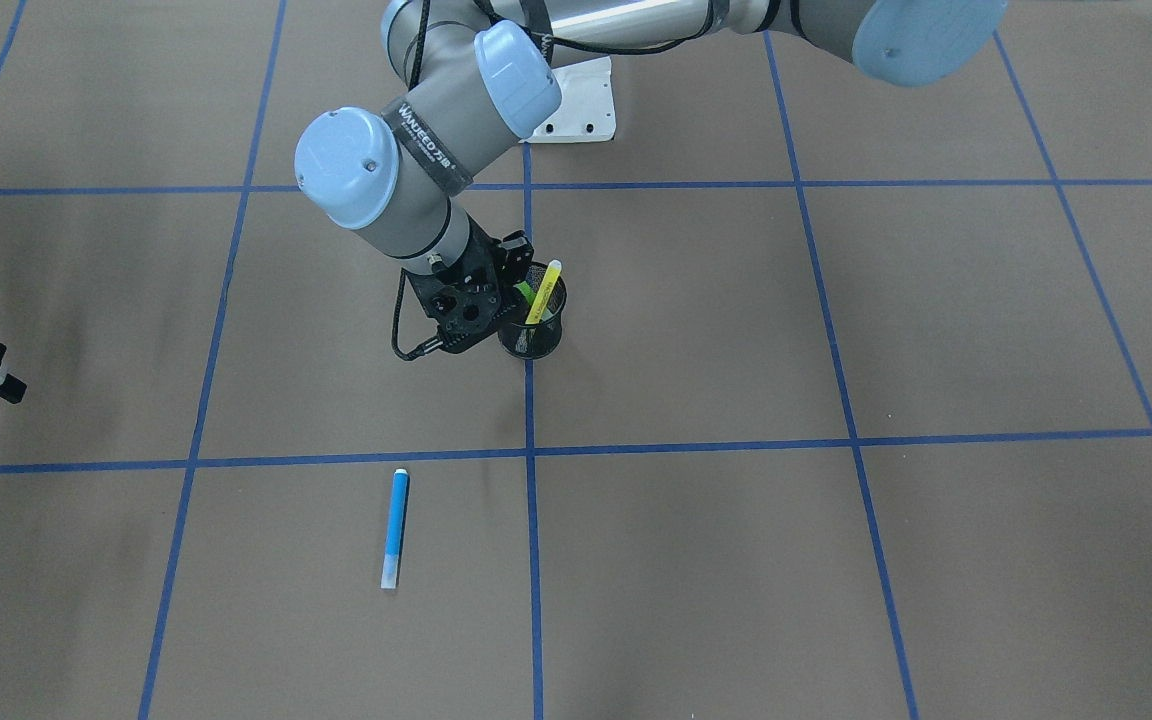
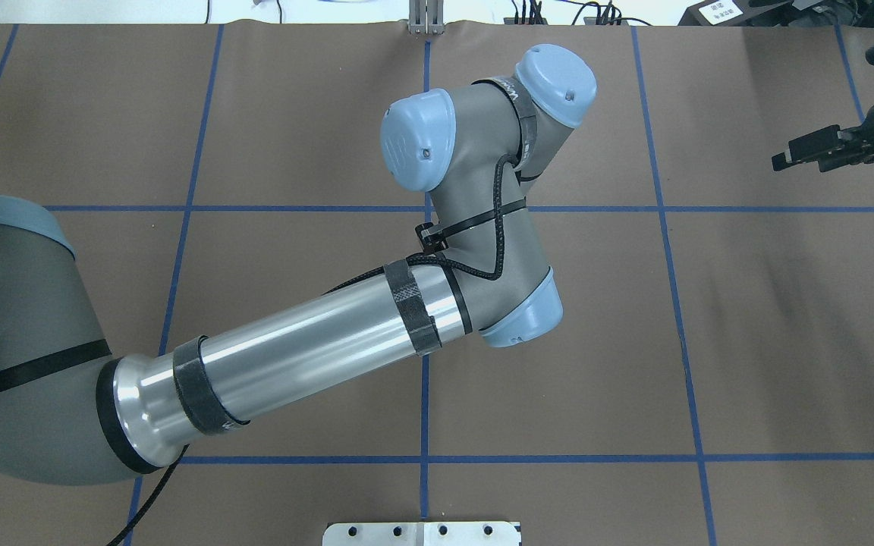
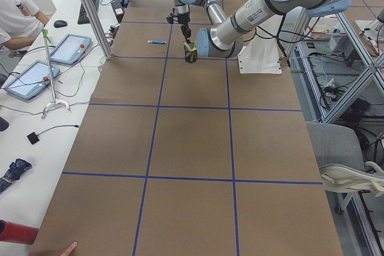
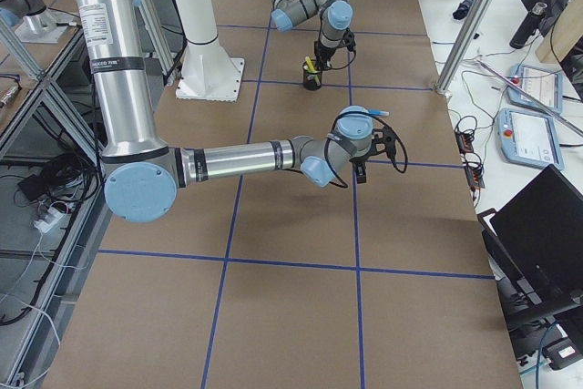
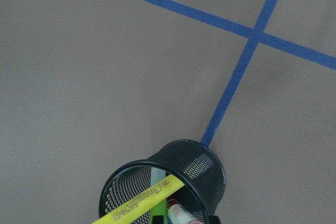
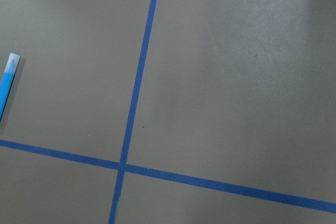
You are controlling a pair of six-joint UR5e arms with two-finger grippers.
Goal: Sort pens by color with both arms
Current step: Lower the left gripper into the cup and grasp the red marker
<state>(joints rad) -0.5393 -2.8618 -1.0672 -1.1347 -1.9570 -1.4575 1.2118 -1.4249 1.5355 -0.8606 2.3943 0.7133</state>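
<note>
So the left gripper [image 1: 471, 335] hangs right beside the black mesh cup [image 1: 532, 335], on the robot's-right side of it and tips pointing down. The jaws are partly open and closing, but I honestly can't tell if they've got hold of anything: the wrist view doesn't show the fingers and the front view is too dark around them. Can't tell if it's touching the cup either.

The cup sits near the middle of the table [image 1: 836, 560], right on one of the blue tape lines [image 1: 528, 500]. There are three pens in it:
- The yellow pen [image 5: 139, 200] leans across the rim and sticks out over the top.
- The green pen [image 5: 157, 211] is next to it.
- The red pen [image 5: 178, 212] is tucked in by the green one, white barrel showing.

The blue pen [image 1: 395, 528] lies flat on the table, well apart from the cup, out on the far side from the robot and a bit to its right. It's nearly parallel to the tape line beside it.

The right gripper [image 2: 793, 155] hangs way off at the right end of the table, fingers pointing back toward the middle. Its jaw gap is too small to read, so I can't call it. Its wrist view catches much of the blue pen at the left edge
</note>
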